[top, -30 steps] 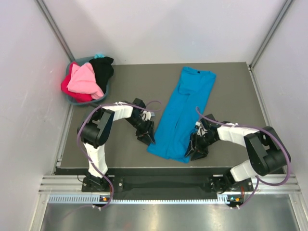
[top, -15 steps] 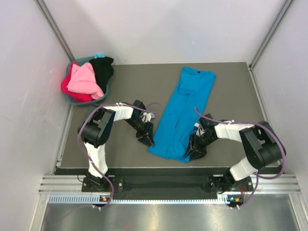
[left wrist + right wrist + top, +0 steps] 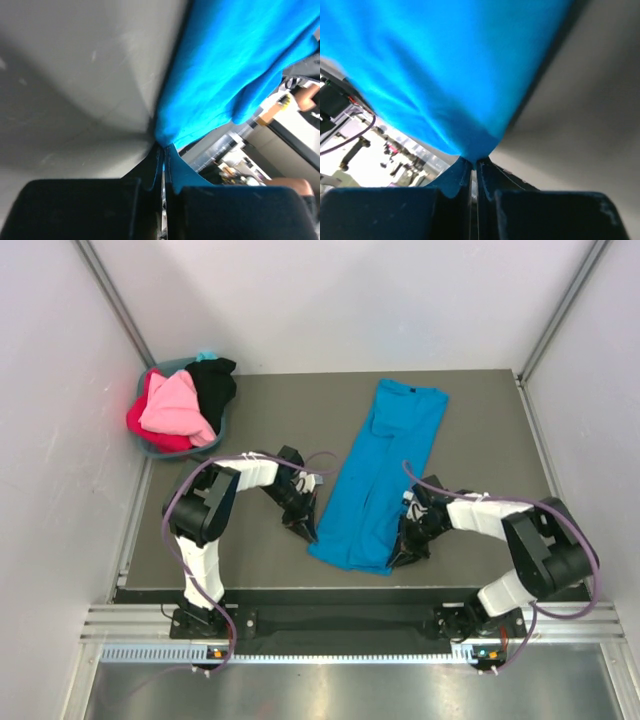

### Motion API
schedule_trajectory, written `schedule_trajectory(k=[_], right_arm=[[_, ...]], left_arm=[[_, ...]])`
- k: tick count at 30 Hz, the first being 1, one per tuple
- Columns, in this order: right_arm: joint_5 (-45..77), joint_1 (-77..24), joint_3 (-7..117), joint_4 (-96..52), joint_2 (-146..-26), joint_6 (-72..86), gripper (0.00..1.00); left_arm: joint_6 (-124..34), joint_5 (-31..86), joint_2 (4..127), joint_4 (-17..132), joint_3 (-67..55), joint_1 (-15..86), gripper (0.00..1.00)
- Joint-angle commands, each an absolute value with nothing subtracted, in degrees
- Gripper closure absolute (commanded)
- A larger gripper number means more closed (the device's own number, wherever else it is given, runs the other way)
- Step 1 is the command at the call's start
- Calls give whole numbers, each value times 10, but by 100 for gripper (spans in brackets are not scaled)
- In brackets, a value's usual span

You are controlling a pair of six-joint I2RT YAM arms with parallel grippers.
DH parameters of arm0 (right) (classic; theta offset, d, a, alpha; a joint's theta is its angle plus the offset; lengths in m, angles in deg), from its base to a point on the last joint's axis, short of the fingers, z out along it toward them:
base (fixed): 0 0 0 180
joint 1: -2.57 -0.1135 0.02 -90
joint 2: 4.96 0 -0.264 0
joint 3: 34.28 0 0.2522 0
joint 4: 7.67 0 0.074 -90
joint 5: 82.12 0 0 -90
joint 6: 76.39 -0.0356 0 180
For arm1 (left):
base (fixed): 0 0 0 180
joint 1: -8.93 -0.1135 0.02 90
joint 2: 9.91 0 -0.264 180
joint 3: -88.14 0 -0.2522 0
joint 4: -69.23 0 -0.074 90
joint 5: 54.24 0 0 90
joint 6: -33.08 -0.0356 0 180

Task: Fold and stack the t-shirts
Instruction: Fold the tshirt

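Tabletop (image 3: 480, 440): blue t-shirt (image 3: 385, 470) now in grippers (image 3: 307, 532) (image 3: 398, 557)

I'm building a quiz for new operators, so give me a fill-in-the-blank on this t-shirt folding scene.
The left fingers and right fingers are both ___ on near corners of the blue t-shirt. It lies on the grey ___. The remaining shirts are piled in a teal ___.
Missing: shut; table; basket.
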State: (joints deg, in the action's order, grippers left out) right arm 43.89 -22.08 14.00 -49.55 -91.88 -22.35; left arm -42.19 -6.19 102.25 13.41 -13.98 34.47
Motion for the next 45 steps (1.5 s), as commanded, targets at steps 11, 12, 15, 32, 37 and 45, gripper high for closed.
schedule_trajectory(k=[11, 12, 15, 32, 37, 45], right_arm=[[432, -199, 225, -529, -810, -145, 100], [423, -186, 245, -535, -813, -137, 100], [406, -153, 282, -557, -827, -119, 100], [392, -7, 326, -472, -886, -98, 100], [389, 9, 365, -444, -925, -85, 100], [375, 10, 430, -442, -991, -59, 100]], left_arm=[[-503, -23, 1024, 79, 64, 332, 100], [-504, -17, 1033, 78, 88, 332, 100], [-502, -3, 1046, 72, 142, 329, 100], [-484, 7, 1220, 92, 445, 328, 100], [-473, 11, 1245, 124, 475, 328, 100], [-472, 16, 1280, 160, 514, 327, 100]])
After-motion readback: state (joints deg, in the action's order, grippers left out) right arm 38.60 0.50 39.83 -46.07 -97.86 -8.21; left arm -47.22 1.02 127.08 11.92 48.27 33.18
